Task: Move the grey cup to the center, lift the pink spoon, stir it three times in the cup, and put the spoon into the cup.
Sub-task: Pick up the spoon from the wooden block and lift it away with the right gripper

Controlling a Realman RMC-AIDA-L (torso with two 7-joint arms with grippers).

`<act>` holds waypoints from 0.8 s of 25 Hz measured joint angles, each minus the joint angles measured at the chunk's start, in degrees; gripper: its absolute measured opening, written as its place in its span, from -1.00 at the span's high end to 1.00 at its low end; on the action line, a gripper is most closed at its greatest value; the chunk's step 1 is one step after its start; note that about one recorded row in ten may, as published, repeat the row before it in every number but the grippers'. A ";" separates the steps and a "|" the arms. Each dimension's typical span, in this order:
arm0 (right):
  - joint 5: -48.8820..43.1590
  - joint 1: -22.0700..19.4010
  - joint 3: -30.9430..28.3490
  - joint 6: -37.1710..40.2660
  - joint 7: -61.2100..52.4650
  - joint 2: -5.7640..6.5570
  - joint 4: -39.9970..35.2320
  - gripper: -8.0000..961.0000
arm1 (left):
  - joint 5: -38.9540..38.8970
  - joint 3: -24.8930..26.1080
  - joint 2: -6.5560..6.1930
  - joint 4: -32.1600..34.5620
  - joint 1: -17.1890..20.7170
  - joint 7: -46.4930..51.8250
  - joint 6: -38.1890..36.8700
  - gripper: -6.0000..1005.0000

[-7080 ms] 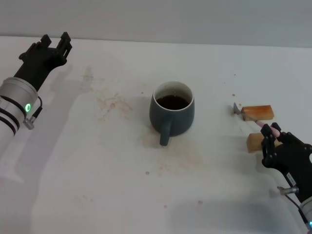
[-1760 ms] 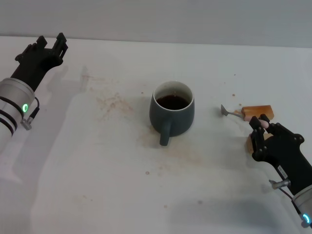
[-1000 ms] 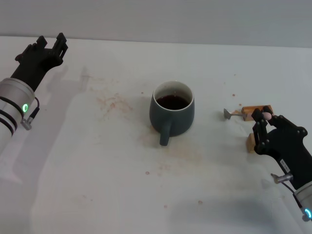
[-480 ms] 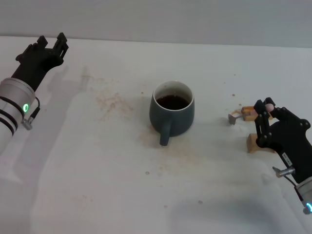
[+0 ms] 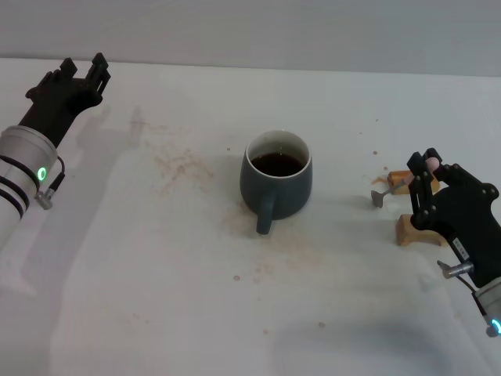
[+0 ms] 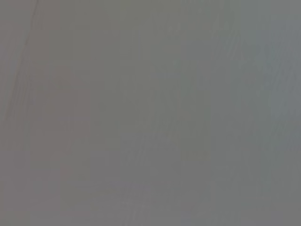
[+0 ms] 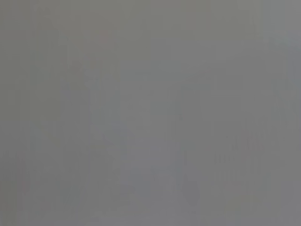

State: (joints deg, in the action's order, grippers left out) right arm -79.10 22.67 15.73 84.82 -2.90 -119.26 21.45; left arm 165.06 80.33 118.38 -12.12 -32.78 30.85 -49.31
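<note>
Before you lies a white worktop [image 5: 156, 298], stained with brown specks. Your left gripper [image 5: 78, 74] is parked near the far left corner; its jaws are partly open. The grey cup [image 5: 276, 182] sits mid-worktop, dark liquid inside, handle toward the near edge, placed ready for stirring. Near the right edge, your right gripper [image 5: 423, 184] has its jaws clamped on the pink spoon [image 5: 399, 182], apparently raised off the wooden blocks [image 5: 412, 227], bowl pointing toward the cup.
</note>
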 joint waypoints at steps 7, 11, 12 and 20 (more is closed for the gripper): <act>0.00 0.23 0.00 0.75 0.00 0.01 -0.18 0.77 | 0.00 0.00 0.01 -0.12 0.29 0.00 0.00 -0.09; 0.18 0.42 -0.08 1.01 0.00 0.07 -0.19 0.78 | 0.00 0.00 0.04 -0.21 0.41 0.00 0.00 -0.09; 0.26 0.42 -0.33 1.13 0.00 0.08 -0.18 0.78 | 0.00 0.00 0.06 -0.21 0.42 0.00 0.00 -0.09; 0.36 0.58 -2.25 1.38 -0.28 0.09 -0.58 0.78 | 0.00 0.00 0.11 -0.20 0.79 0.00 0.00 -0.09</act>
State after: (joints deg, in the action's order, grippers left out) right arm -78.75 23.26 13.48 86.20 -3.18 -119.18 20.87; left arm 165.06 80.33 118.48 -12.32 -31.99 30.85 -49.31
